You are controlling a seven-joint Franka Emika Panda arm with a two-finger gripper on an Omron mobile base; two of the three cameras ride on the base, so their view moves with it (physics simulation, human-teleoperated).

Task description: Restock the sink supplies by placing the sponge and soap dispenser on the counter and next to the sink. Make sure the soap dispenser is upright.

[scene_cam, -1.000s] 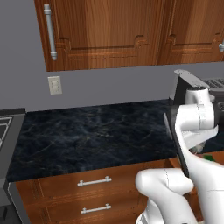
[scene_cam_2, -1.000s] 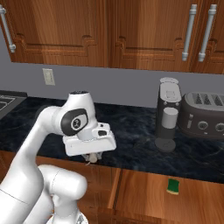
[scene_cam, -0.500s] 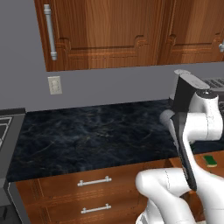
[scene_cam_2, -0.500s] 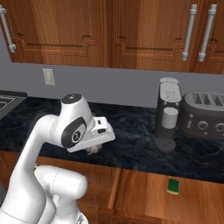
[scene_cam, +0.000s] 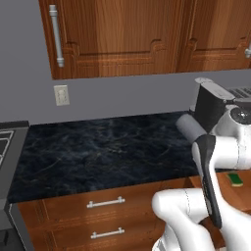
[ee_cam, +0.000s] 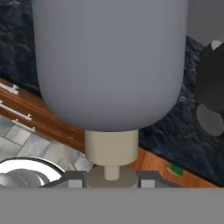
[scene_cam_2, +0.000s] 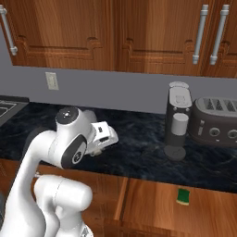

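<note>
The hand (ee_cam: 112, 181) grips a pale grey, round-shouldered soap dispenser (ee_cam: 109, 65) by what looks like its beige neck.

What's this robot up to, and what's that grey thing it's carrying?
The white arm's gripper is shut on a grey soap dispenser by its cream pump neck, holding it in the air above the black counter. In the left base view the bottle sticks out sideways from the hand rather than standing upright. A green sponge lies in an open wooden drawer below the counter edge. A coffee machine and a toaster stand on the counter to the right.
</note>
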